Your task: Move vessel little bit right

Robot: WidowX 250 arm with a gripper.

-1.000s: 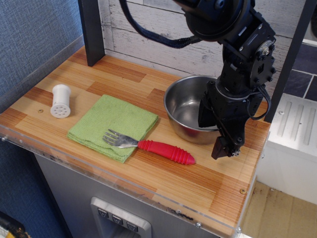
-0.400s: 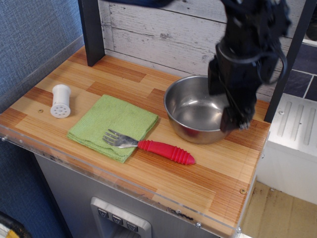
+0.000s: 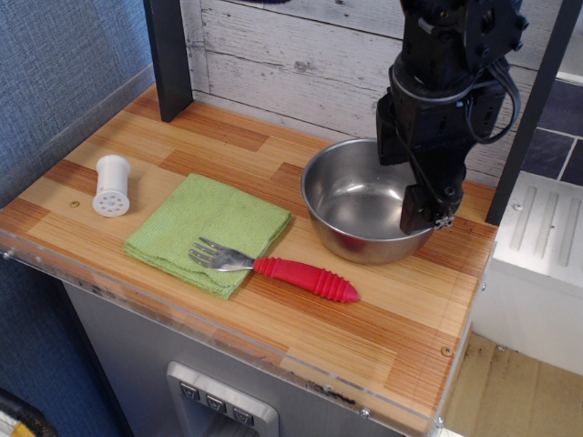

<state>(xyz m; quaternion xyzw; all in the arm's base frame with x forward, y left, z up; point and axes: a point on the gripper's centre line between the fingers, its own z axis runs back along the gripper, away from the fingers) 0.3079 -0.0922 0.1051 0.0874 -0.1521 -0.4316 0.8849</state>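
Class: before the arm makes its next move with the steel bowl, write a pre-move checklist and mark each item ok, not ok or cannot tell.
1. Vessel upright on the table: ok.
2. Gripper open: ok.
3. Gripper gripping the vessel's rim: not ok, it hangs above it.
4. Bare table right of the vessel for a small shift: ok, though the edge is near.
5. Fork clear of the vessel: ok.
6. Vessel empty: ok.

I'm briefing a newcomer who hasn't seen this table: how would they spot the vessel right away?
Look at the right end of the wooden counter, below the black pincer. The vessel sits there: a round, shiny steel bowl, far bigger than the green cloth's fork or the white shaker.
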